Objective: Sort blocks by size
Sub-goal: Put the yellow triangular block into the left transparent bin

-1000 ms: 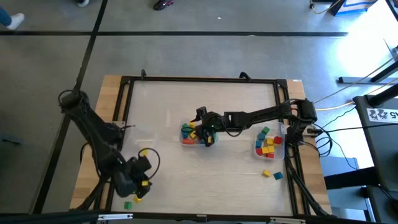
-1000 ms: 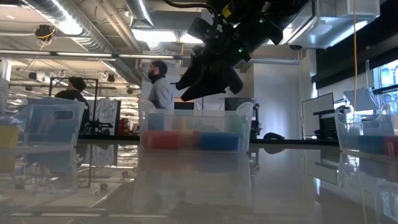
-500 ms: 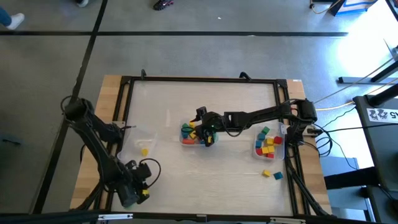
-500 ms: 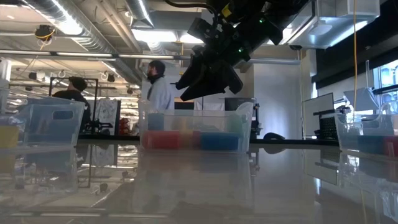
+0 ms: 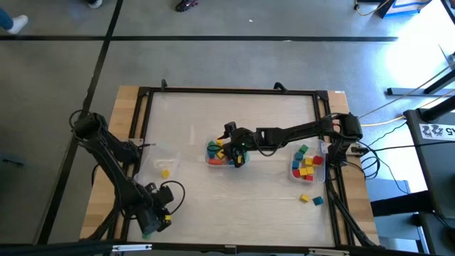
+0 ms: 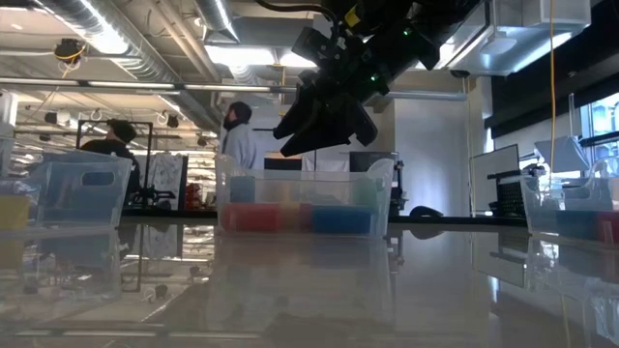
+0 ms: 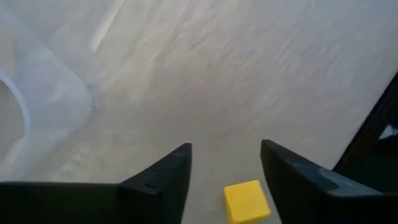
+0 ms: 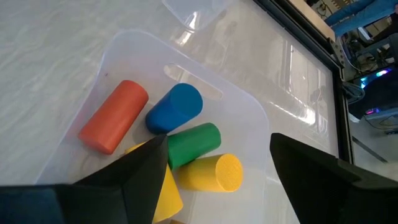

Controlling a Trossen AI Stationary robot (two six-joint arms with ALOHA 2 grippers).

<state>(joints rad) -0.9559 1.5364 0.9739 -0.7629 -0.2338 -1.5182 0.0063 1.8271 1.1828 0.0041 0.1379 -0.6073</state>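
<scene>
**Two arms at work, sorting well under way but not finished**

The left gripper (image 5: 158, 222) hangs low at the near-left corner of the table, its dark fingers (image 7: 163, 180) spread with a small yellow cube (image 7: 247, 201) lying on the tabletop between them, not pinched. A green block (image 5: 147, 232) lies just beside it, near the table's front edge.

The right gripper (image 5: 238, 155) hovers over the middle bin (image 5: 210, 162), its jaws wide apart and holding nothing. In that clear bin lie cylinders: an orange one (image 8: 114, 116), a blue one (image 8: 175, 108), a green one (image 8: 194, 144) and a yellow one (image 8: 211, 172).

A second clear bin (image 5: 320, 169) at the right carries a pile of small red, yellow and green blocks. A third bin (image 5: 153, 153) on the left holds a single yellow block (image 5: 165, 173).

By the look of it, most pieces are already binned. Still loose on the table are the two blocks near the left gripper and a yellow and a blue block (image 5: 317, 201) just in front of the right-hand bin.
</scene>
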